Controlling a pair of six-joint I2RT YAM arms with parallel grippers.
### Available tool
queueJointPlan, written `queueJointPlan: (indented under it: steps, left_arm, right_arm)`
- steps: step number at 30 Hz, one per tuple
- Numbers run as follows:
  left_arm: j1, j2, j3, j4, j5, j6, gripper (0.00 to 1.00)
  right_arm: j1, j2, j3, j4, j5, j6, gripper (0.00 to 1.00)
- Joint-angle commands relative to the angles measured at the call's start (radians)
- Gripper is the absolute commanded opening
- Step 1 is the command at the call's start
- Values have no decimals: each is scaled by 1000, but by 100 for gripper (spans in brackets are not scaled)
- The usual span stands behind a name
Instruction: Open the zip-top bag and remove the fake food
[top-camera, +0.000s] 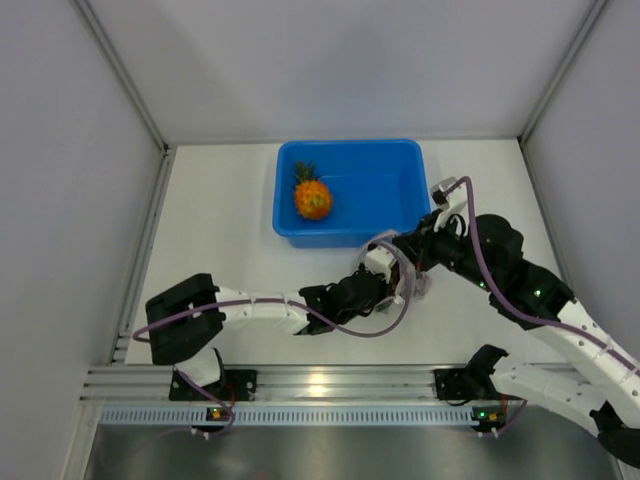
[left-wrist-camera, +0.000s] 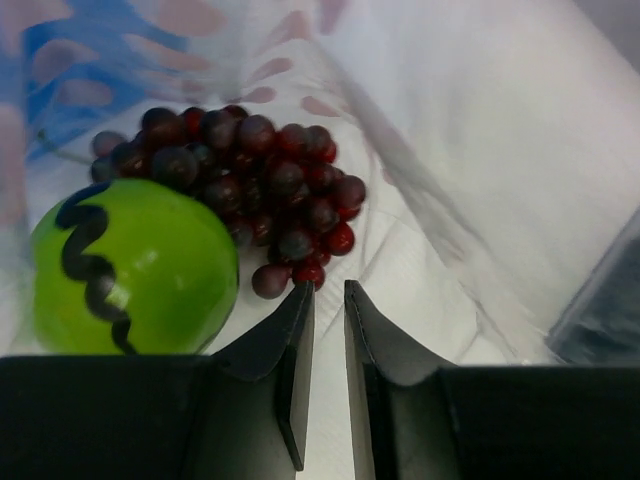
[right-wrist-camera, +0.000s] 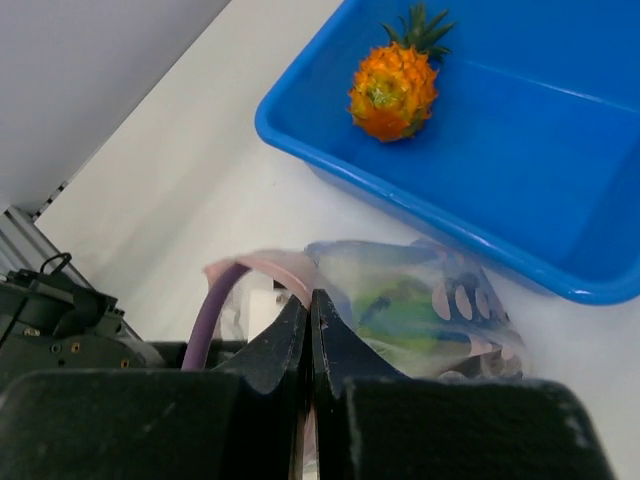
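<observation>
Aluminium rail (top-camera: 320, 382) runs along the near edge of the white table (top-camera: 220, 220) and carries both arm bases. Plain pale walls (top-camera: 340, 60) close in the left, far and right sides. A blue tub (top-camera: 380, 190) sits at the middle of the far edge, with the orange pineapple (top-camera: 313, 198) in its left half. Just before the tub's near wall is the zip-top bag (right-wrist-camera: 420, 315), with the grape bunch (left-wrist-camera: 270, 190) and green fruit (left-wrist-camera: 140, 265) touching inside. The right gripper (right-wrist-camera: 311, 300) is clenched on the bag's pink strip, and a purple cable (right-wrist-camera: 215, 300) arcs beside it. The left gripper (left-wrist-camera: 327, 292) shows only a slit between its fingers, and I cannot tell whether it pinches the film.
</observation>
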Motion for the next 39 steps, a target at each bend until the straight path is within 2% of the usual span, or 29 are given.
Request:
queueJointPlan:
  steps: [1,6,13,16,17,19,21,26,29,32,36,39]
  left_arm:
    - [38,-14,57,-141,-98,-105,24]
    - [50,-52,103,-309,-242,-219,32]
    - [56,-97,194,-518,-275,-280,37]
    - [56,-129,240,-620,-278,-300,50]
    - [56,-152,246,-648,-270,-294,59]
    - [56,-167,261,-689,-250,-294,69]
    - [56,-172,283,-732,-223,-279,73]
    - [59,-120,303,-766,-229,-248,75]
    - [73,-65,310,-766,-242,-233,74]
    - [85,-19,317,-766,-242,-231,74]
    - [99,26,337,-766,-175,-220,74]
    - [99,52,352,-774,-121,-222,74]
  right_arm:
    - [-14,-64,-36,68,-24,-1,0]
    - [-14,-98,-51,33,-108,63,0]
    - [-14,-124,-36,46,-246,233,0]
    - [-14,-134,-42,60,-267,295,0]
    - [-14,-139,-48,63,-265,309,0]
    - [-14,-150,-65,95,-271,364,0]
    - [-14,-156,-102,129,-305,402,0]
    - [-15,-174,-189,203,-339,474,0]
    - [-14,-199,-235,188,-320,501,0]
    - [-14,-217,-239,117,-238,482,0]
    - [-14,-234,-213,-22,-58,430,0]
    - [-14,-233,-194,-55,5,409,0]
